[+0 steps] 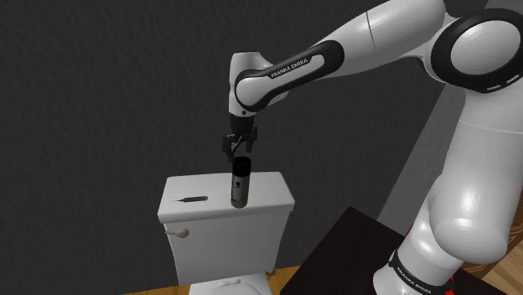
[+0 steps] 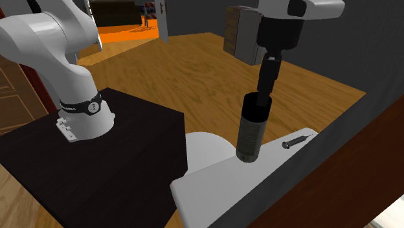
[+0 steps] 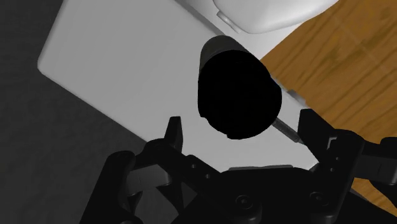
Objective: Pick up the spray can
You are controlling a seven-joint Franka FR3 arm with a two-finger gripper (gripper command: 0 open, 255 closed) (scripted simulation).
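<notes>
My white arm [image 1: 469, 168] with dark joints rises from the black box stand [image 2: 116, 162] on a wooden plank floor [image 2: 194, 71] and reaches out towards a dark grey wall [image 1: 84, 84]. Against that wall stands a white toilet [image 1: 222, 243], its flat white tank lid [image 1: 270, 188] directly beneath my hand. The spray can [image 1: 240, 184], a dark, upright cylinder, stands on that lid, towards its front edge in the shoulder view. My all-black gripper [image 1: 240, 153] hangs straight above the can, pointing down. In the wrist view its fingers [image 3: 173, 132] are spread wide on either side of the can's black top, with a gap on each side, gripping nothing. A small, thin dark screw-like object [image 1: 191, 199] lies flat on the lid, apart from the can.
</notes>
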